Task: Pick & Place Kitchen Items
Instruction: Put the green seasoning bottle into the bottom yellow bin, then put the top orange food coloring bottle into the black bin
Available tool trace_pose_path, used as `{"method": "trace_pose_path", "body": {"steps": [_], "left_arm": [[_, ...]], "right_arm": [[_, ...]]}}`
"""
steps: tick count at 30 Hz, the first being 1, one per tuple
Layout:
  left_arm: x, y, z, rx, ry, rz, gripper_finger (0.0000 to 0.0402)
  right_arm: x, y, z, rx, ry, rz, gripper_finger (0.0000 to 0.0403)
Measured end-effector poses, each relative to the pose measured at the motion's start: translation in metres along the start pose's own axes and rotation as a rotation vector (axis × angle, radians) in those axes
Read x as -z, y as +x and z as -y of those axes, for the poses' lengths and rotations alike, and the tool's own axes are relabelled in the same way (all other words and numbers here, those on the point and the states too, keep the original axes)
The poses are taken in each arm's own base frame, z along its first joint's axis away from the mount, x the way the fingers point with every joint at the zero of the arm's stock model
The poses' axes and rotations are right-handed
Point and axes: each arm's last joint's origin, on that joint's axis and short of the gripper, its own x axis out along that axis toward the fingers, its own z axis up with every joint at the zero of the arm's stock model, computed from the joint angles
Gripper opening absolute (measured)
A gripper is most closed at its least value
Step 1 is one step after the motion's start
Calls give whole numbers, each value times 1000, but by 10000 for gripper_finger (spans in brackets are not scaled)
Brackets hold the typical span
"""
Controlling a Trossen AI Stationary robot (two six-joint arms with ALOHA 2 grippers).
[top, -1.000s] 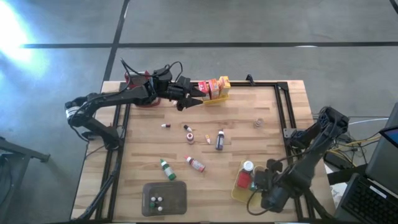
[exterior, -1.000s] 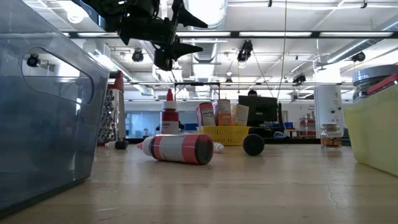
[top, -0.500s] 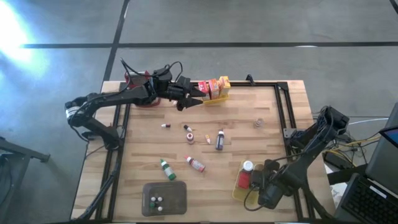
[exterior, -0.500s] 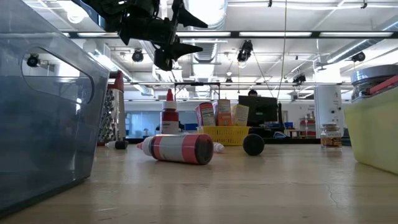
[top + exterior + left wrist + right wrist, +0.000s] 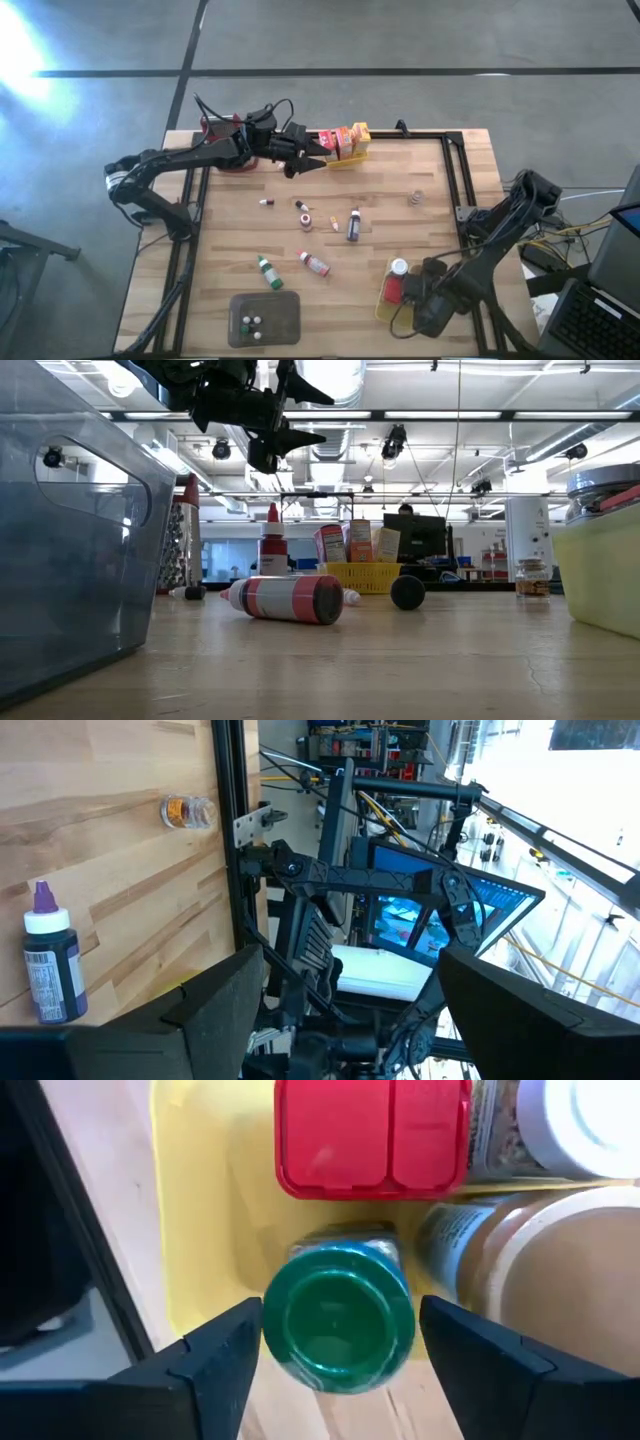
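The kitchen items lie scattered mid-table: a green-capped bottle point(image 5: 266, 270), a red-and-white bottle point(image 5: 314, 263), a dark bottle point(image 5: 353, 225) and a small jar point(image 5: 415, 198). My left gripper point(image 5: 318, 157) hangs open and empty above the table, beside the far yellow basket point(image 5: 347, 158) that holds the boxes. My right gripper point(image 5: 340, 1355) is over the near yellow basket point(image 5: 383, 310), part open above a green-lidded jar point(image 5: 338, 1320). A red lid point(image 5: 372, 1135) and other jars lie in that basket. My right gripper has its two open fingers still above the green-lidded jar, one toward each side of the lid point(image 5: 338, 1315). It comes from above, pointing down. The lid leaves the fingertips in view. The jar stands upright over the basket's edge.
A grey tray point(image 5: 290, 322) with three tiny bottles sits at the near edge. The grater point(image 5: 180, 540) stands far left. A black frame point(image 5: 452, 175) runs along the table's right side. Small pieces point(image 5: 303, 214) lie mid-table. Bare wood lies between these pieces and the small jar.
My right arm has come down a little over the near basket. The left arm and the things on the table have kept still.
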Motion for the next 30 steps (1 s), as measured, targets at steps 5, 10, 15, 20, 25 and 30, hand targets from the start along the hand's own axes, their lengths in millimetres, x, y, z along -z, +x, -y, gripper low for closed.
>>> {"method": "trace_pose_path", "body": {"steps": [5,10,15,20,25,30], "left_arm": [[0,0,0,0,0,0,305],[0,0,0,0,0,0,305],[0,0,0,0,0,0,305],[0,0,0,0,0,0,305],[0,0,0,0,0,0,305],[0,0,0,0,0,0,305]], "right_arm": [[-4,-19,-5,7,-10,7,264],[-8,-46,-3,93,3,34,236],[-13,-71,2,195,-27,142,213],[-22,-88,11,327,-82,298,190],[-38,-94,29,390,-64,337,151],[-63,-91,49,385,-131,367,91]]}}
